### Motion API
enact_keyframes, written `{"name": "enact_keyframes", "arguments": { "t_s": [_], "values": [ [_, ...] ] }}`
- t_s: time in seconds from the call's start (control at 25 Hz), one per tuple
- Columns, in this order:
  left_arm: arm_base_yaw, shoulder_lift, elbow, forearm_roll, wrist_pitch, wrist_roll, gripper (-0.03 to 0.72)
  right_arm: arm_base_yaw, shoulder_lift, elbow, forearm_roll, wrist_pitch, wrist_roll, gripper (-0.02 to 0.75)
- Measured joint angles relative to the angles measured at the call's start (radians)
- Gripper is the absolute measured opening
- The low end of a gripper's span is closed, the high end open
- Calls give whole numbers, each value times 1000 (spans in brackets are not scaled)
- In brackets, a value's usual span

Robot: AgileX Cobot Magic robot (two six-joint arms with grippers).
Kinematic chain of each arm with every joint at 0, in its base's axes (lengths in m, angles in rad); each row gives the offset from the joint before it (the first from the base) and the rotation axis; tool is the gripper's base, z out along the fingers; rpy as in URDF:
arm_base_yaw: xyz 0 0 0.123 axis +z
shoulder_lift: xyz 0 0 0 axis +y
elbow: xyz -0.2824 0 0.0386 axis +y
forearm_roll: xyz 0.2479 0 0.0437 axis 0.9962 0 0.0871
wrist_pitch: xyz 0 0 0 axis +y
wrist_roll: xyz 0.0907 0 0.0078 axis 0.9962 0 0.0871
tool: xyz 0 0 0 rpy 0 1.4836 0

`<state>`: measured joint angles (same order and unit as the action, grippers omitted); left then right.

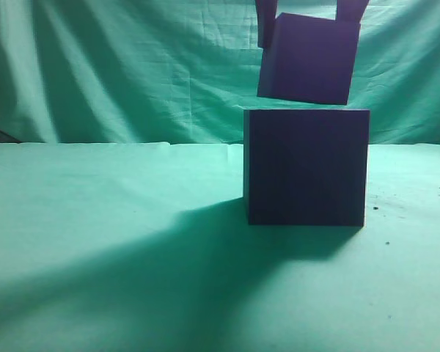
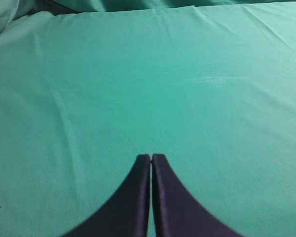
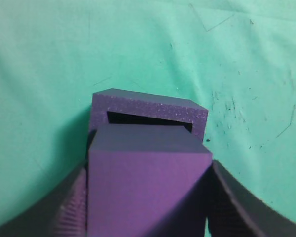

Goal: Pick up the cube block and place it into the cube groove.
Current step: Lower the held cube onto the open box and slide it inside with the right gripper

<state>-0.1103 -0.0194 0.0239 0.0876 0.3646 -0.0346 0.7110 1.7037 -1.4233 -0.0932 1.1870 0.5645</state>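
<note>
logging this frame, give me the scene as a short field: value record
surface: green cloth
cube block: purple, held in the air, slightly tilted, just above the box
cube groove: square opening in the top of the dark box, partly hidden by the block
box position: standing on the cloth, right of centre in the exterior view
right gripper: shut on the cube block, fingers on its two sides
left gripper: shut, holding nothing, over bare cloth
placement: not yet done
</note>
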Motion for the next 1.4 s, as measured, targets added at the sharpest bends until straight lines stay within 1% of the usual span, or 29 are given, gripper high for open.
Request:
{"name": "enact_keyframes", "arguments": {
  "t_s": [0.64, 0.92, 1.04, 1.08, 1.2, 1.24, 1.4],
  "values": [
    [0, 0, 0, 0, 0, 0, 0, 0, 40, -2, 0, 22, 13, 426],
    [0, 0, 0, 0, 0, 0, 0, 0, 55, -2, 0, -12, 11, 426],
    [0, 0, 0, 0, 0, 0, 0, 0, 55, -2, 0, -16, -18, 426],
    [0, 0, 0, 0, 0, 0, 0, 0, 55, -2, 0, -19, -22, 474],
    [0, 0, 0, 0, 0, 0, 0, 0, 55, -4, 0, -19, -34, 568],
    [0, 0, 0, 0, 0, 0, 0, 0, 55, -8, 0, -17, -44, 554],
    [0, 0, 0, 0, 0, 0, 0, 0, 55, -63, -2, 31, -77, 554]
  ]
}}
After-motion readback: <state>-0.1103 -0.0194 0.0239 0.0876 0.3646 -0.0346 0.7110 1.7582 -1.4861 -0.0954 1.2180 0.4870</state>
